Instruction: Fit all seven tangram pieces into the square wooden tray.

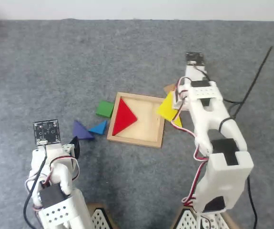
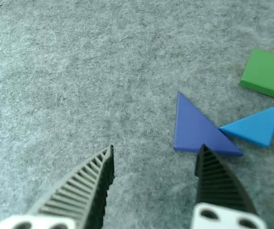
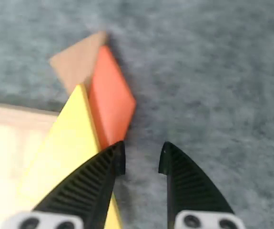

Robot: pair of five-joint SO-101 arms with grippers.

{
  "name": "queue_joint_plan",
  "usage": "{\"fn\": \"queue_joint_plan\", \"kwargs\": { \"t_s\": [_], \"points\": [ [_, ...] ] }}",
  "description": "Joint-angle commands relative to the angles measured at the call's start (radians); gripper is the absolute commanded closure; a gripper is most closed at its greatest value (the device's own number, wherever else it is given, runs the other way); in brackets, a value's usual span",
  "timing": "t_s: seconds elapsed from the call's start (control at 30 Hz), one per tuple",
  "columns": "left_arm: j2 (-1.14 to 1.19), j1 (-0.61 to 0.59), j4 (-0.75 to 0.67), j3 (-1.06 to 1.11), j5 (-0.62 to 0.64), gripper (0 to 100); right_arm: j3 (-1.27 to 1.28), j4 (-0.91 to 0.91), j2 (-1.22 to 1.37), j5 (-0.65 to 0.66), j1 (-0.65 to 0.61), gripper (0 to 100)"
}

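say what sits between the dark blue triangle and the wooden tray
The small light blue triangle lies there, one tip meeting the dark blue triangle and its other end close to the wooden tray. The high view shows this.

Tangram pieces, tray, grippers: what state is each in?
Wooden tray, holds one piece.
Red triangle, flat inside tray.
Yellow triangle, overlapping tray's edge.
Green square, outside tray.
Dark blue triangle, outside tray.
Light blue triangle, outside tray.
Orange piece, outside tray.
Tan piece, outside tray.
Left gripper, open, empty.
Right gripper, partly shut, empty.
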Motion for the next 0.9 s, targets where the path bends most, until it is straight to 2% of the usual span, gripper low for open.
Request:
{"fn": "queue_joint_plan", "kwargs": {
  "t_s": [0.0,0.37,0.63,0.87],
  "points": [
    [-0.017,0.005,0.003,-0.022,0.008,73,-0.058,-0.015,-0.010,0.017,-0.061,87.2],
    [-0.017,0.005,0.005,-0.022,0.008,73,-0.086,-0.016,-0.010,0.072,-0.194,87.2],
    [-0.017,0.005,0.005,-0.022,0.008,73,-0.112,0.002,-0.027,0.074,-0.148,87.2],
    [-0.017,0.005,0.005,-0.022,0.008,73,-0.112,0.120,-0.173,0.074,-0.143,87.2]
  ]
}}
